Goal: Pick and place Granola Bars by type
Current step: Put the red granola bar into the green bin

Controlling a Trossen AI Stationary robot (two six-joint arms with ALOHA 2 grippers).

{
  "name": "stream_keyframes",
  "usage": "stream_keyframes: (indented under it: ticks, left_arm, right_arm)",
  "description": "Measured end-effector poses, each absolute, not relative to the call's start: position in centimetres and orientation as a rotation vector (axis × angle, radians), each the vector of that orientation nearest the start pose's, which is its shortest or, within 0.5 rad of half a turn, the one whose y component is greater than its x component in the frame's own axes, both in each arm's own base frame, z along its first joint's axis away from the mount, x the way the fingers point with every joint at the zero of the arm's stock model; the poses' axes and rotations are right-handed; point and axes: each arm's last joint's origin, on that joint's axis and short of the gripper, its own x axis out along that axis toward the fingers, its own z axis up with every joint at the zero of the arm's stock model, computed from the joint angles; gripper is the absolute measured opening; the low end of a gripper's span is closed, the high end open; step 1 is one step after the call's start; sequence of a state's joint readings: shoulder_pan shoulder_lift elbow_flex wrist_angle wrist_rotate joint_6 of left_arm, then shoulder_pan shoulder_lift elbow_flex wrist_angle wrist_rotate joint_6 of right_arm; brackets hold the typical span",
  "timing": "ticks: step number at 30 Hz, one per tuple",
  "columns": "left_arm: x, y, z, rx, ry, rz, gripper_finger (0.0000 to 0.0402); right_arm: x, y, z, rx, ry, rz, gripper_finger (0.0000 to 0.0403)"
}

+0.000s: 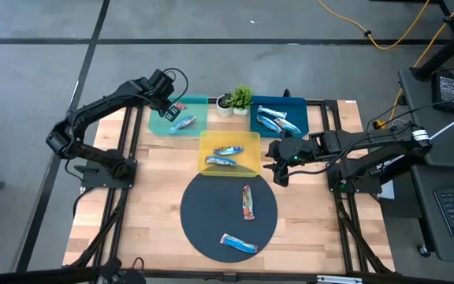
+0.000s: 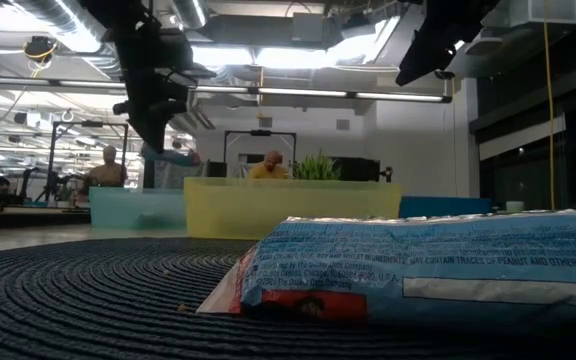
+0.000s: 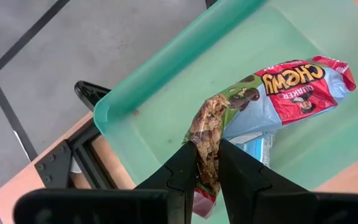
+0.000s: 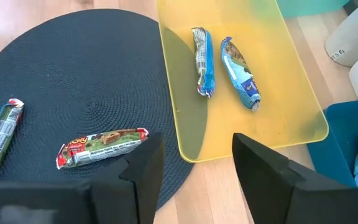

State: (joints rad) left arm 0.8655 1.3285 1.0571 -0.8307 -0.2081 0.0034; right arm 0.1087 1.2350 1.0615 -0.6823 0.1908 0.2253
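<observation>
Placing step: the left claw (image 3: 207,163), pinched on a foil-wrapped blue-and-red granola bar (image 3: 272,99), hangs over the teal plastic tray (image 3: 166,81); next, release. The right claw (image 4: 194,165) gapes empty beside the yellow tray.

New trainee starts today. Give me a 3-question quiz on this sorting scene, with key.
1. True or false: the left hand grips a granola bar over the green tray.
2. How many bars lie on the dark round mat?
A) one B) two C) four
3. Fill in: the right hand hangs open beside the ___ tray.

Key: 1 true. 2 B. 3 yellow.
</observation>
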Motion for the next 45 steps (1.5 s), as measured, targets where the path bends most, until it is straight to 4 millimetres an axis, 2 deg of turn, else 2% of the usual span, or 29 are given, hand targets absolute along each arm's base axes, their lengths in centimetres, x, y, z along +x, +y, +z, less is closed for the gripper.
stream_keyframes:
  ticks: [8, 11, 16, 21, 35, 45]
  left_arm:
    - [15.2, 21.1, 25.6, -0.365, 1.032, 1.020, 0.0054]
    - [14.7, 21.7, 24.2, -0.374, 1.022, 1.036, 0.0054]
    - [14.4, 22.1, 21.9, -0.486, 1.015, 0.990, 0.0054]
    - [14.4, 22.1, 20.8, -0.509, 1.048, 0.971, 0.0054]
    - [14.4, 22.1, 20.5, -0.546, 1.039, 0.985, 0.0058]
    - [14.5, 22.0, 20.5, -0.562, 1.039, 0.974, 0.0119]
  right_arm:
    - [24.7, 2.1, 29.7, 0.083, 0.832, -0.174, 0.0190]
    - [24.7, 2.1, 29.7, 0.083, 0.831, -0.175, 0.0190]
    - [24.7, 2.1, 29.7, 0.084, 0.831, -0.175, 0.0190]
    - [24.7, 2.1, 29.7, 0.084, 0.831, -0.175, 0.0190]
    - [24.7, 2.1, 29.7, 0.088, 0.830, -0.176, 0.0190]
    - [24.7, 2.1, 29.7, 0.086, 0.830, -0.175, 0.0190]
